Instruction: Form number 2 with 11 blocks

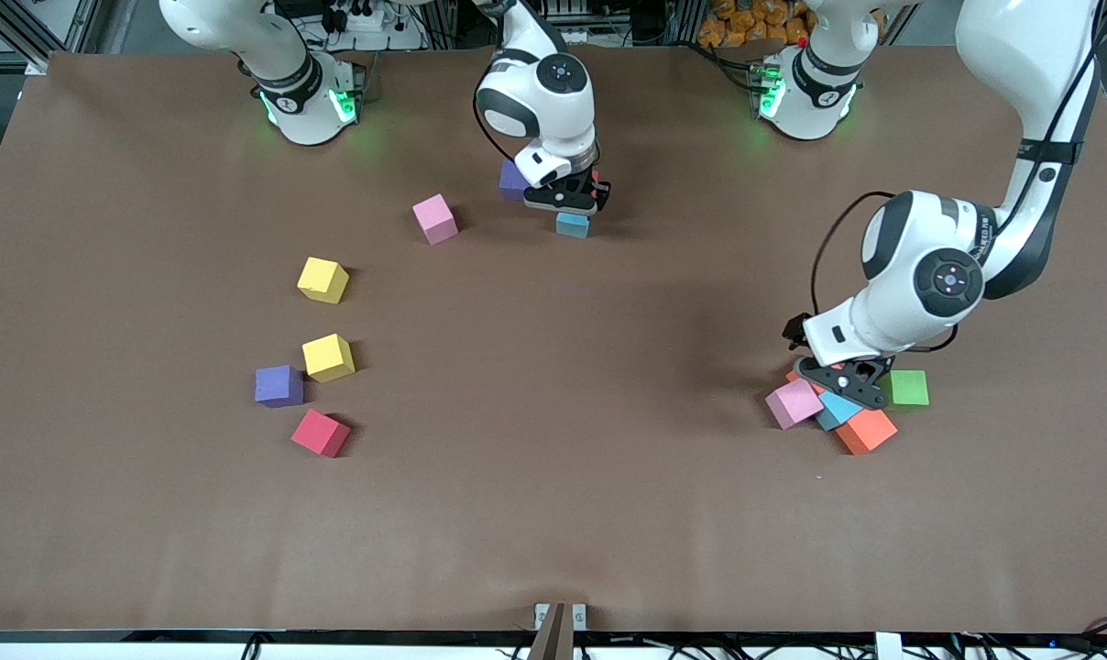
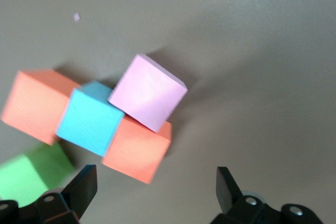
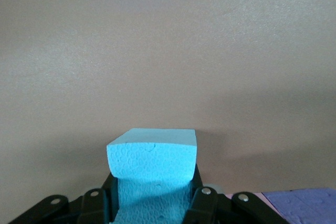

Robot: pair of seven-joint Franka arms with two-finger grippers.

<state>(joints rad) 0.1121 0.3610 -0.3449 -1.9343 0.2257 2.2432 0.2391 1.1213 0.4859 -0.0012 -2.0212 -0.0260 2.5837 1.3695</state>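
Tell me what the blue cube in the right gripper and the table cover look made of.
Blue cube, held in the right gripper: likely foam, matte; its face shows a pebbled cell texture and soft edges. Table cover: probably brown paper or thin fabric, matte with faint creases.

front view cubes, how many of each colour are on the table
pink cubes: 2
yellow cubes: 2
purple cubes: 2
blue cubes: 2
orange cubes: 2
red cubes: 2
green cubes: 1
total: 13

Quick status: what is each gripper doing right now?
Left gripper: open, holding nothing, over the cluster with the pink cube.
Right gripper: shut on the blue cube, near the robots' bases.
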